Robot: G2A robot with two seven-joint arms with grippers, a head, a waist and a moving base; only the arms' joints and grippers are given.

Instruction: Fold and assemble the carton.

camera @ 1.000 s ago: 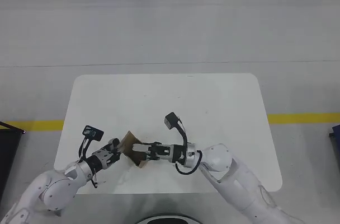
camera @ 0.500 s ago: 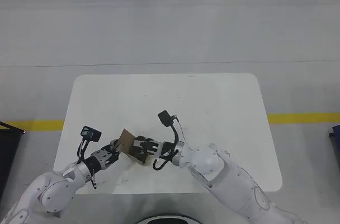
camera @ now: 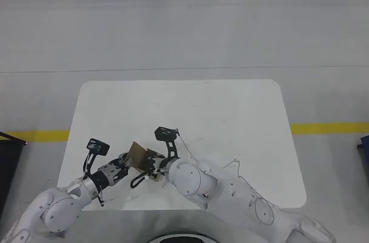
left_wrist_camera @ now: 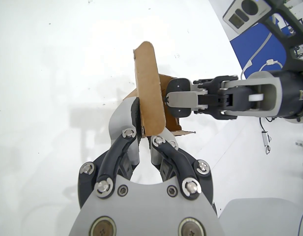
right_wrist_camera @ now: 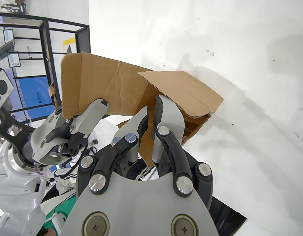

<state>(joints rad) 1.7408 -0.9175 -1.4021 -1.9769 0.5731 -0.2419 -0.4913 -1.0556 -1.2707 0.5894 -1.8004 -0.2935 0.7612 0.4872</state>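
The left gripper [left_wrist_camera: 144, 124] is pinched narrow on a rounded flap of the brown carton [left_wrist_camera: 147, 87], the flap standing upright out of its fingers; the right gripper [right_wrist_camera: 153, 110] is likewise closed to a thin gap on a wall edge of the carton, with cardboard between its pads; the two grippers hold the carton from opposite sides, close together, and a further folded panel juts beyond the right one; in the top view the carton lies in the lower left of the frame, near the front edge of the white table [camera: 233, 109], between the two wrists; the tabletop bears small dark specks; beyond it is a grey floor [camera: 184, 36] with a yellow line [camera: 333, 128] running past the table at mid-height of the frame; behind the arms stand a black metal frame [right_wrist_camera: 65, 28] and a blue panel [right_wrist_camera: 33, 94]; the right arm covers part of the carton from above, and whether its underside touches the table cannot be told
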